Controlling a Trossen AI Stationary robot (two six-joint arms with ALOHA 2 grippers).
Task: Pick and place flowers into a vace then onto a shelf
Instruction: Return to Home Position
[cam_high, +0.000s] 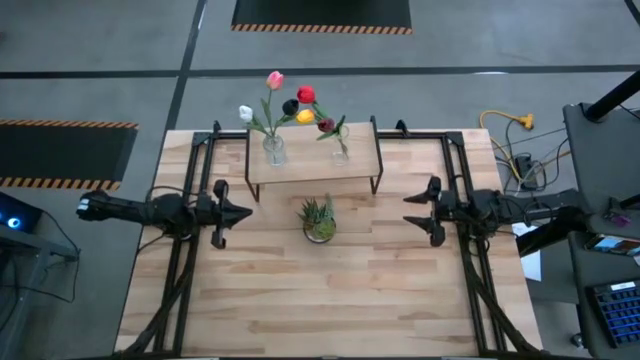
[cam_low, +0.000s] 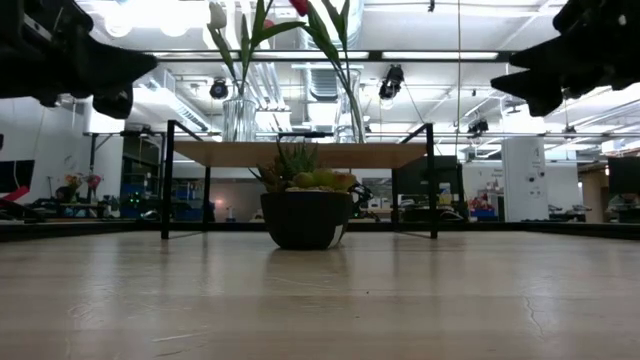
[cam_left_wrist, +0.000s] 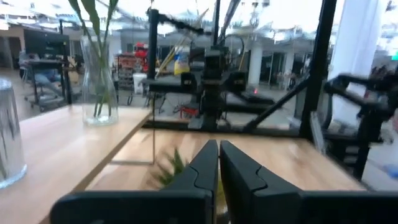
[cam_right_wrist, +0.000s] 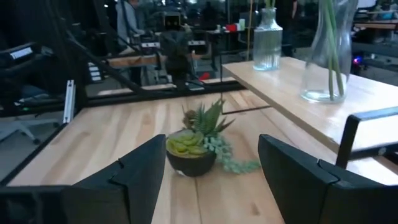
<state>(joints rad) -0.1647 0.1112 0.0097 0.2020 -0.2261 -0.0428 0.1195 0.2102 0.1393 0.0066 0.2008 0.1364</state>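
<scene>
Flowers (cam_high: 290, 105) stand in 2 vases (cam_high: 273, 150) on shelf (cam_high: 310, 168). Left hand (cam_left_wrist: 219, 168) pinched closed, empty; right hand (cam_right_wrist: 212, 146) partly open, empty. Risk: arm swinging home could clip shelf leg, toppling top-heavy vases.

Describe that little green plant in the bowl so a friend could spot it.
On the large slatted wooden table, find the low light-wood shelf on black legs. On the tabletop beside it, toward the table's middle, sits the potted plant: spiky green leaves in a dark round bowl, unlike the tall glass vases standing up on the shelf.
</scene>
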